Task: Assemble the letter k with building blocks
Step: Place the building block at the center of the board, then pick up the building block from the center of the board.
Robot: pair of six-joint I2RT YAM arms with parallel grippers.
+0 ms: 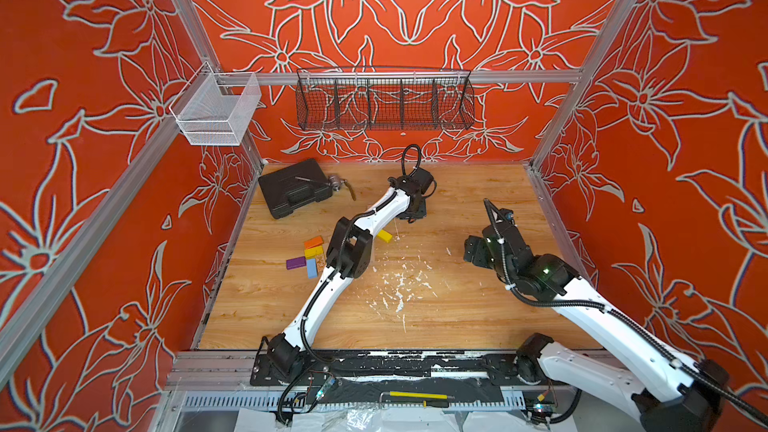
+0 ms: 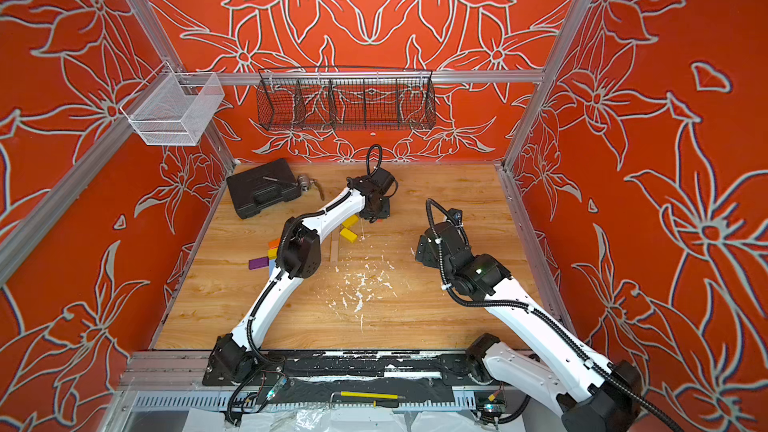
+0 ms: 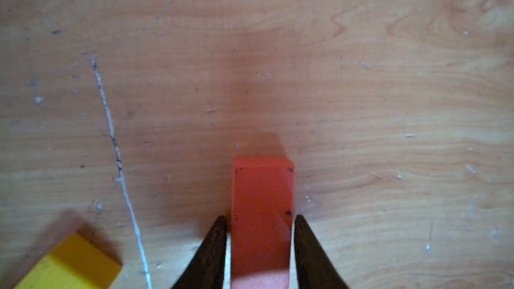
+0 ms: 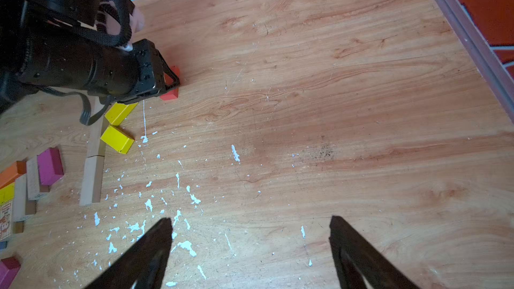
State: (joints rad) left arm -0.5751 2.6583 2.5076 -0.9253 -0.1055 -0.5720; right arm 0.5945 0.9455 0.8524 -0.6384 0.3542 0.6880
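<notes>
White-shelled arms (image 1: 309, 313) with black joints, ribbed black cables.

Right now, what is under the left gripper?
A red block lies flat on the table between the fingers of the left gripper, a slim gap showing at one finger. The block's end nearest the wrist is hidden under the gripper, so its full length cannot be seen.

Painted wood on a scuffed, wood-grain table (image 3: 361, 79)
The red block (image 3: 262, 218) wears smooth matt paint, speckled dark; the yellow block (image 3: 69, 262) is evenly coated; chalky white flecks (image 4: 186, 246) crust the tabletop.
</notes>
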